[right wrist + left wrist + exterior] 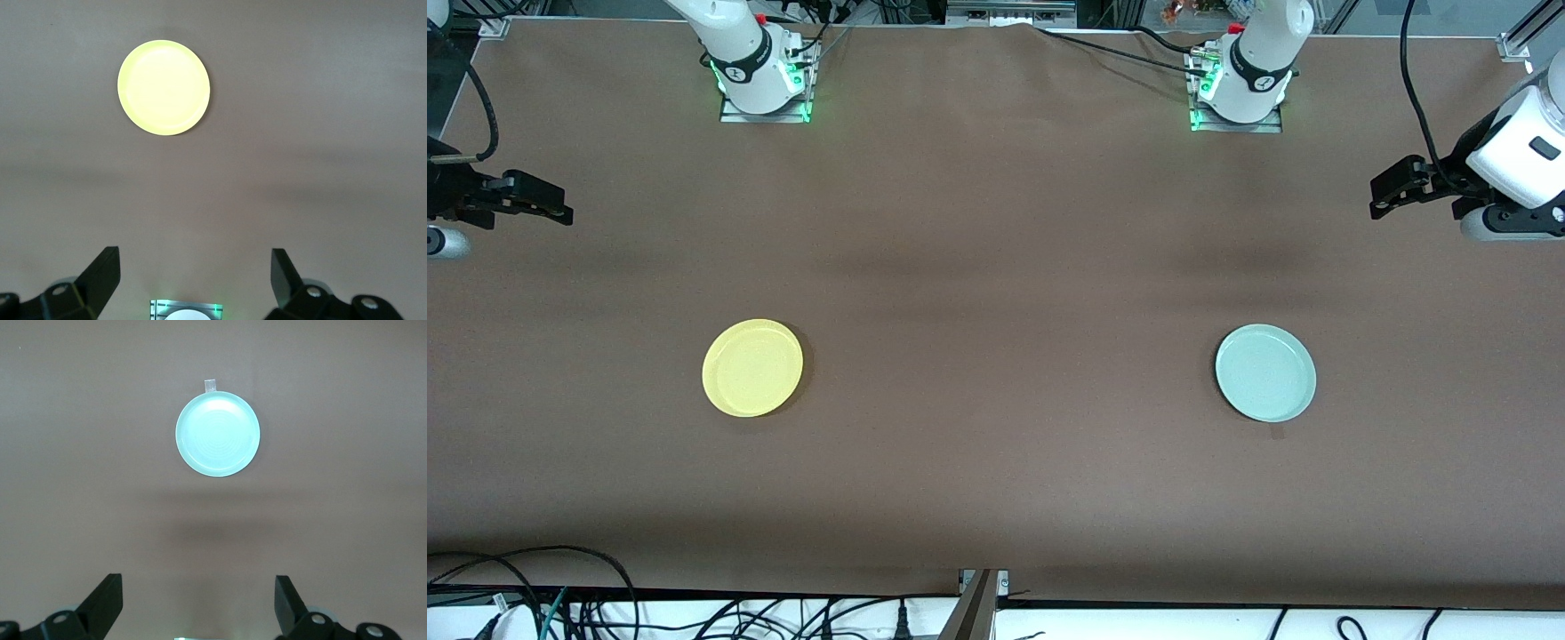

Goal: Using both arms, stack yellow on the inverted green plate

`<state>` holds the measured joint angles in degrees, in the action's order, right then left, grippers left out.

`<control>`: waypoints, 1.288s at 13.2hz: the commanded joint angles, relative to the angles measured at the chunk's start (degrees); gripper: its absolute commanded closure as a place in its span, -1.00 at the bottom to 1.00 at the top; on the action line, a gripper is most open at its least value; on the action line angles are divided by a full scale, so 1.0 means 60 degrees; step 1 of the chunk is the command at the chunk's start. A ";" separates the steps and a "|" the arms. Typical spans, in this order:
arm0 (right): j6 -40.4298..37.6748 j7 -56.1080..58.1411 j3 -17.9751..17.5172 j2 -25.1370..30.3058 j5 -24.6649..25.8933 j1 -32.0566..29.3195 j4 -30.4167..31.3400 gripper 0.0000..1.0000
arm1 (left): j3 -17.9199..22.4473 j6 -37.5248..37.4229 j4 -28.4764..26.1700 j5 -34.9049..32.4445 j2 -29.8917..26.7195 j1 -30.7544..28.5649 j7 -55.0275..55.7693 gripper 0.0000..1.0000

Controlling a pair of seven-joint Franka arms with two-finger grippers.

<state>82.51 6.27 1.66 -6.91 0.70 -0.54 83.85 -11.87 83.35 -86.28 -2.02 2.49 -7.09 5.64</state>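
Observation:
The yellow plate lies flat on the brown table toward the right arm's end; it also shows in the right wrist view. The pale green plate lies flat toward the left arm's end, with faint concentric rings at its middle in the left wrist view. My left gripper hangs open and empty in the air over the left arm's end of the table. My right gripper hangs open and empty over the right arm's end. Neither gripper is near a plate.
A small tape tab lies on the table touching the green plate's rim, on the side nearer the front camera. The two arm bases stand along the table's back edge. Cables lie past the table's front edge.

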 commanded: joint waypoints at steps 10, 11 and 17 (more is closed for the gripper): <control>-0.0040 -0.0122 0.0001 -0.0080 -0.0175 -0.0056 -0.0176 -1.00 | -0.0073 -0.0092 0.0171 -0.0015 0.0082 0.0039 0.0217 -1.00; -0.0055 -0.0122 0.0001 -0.0080 -0.0175 -0.0056 -0.0176 -1.00 | -0.0044 -0.0092 0.0186 -0.0029 0.0170 -0.0019 0.0188 -1.00; -0.0040 -0.0122 0.0001 -0.0080 -0.0175 -0.0042 -0.0176 -1.00 | 0.0044 -0.0034 0.0303 -0.0117 0.0303 -0.0122 0.0202 -1.00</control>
<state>82.51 6.27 1.67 -6.91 0.69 -0.54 83.85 -11.26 83.76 -86.29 -2.04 3.60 -7.64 6.34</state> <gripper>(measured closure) 0.000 0.000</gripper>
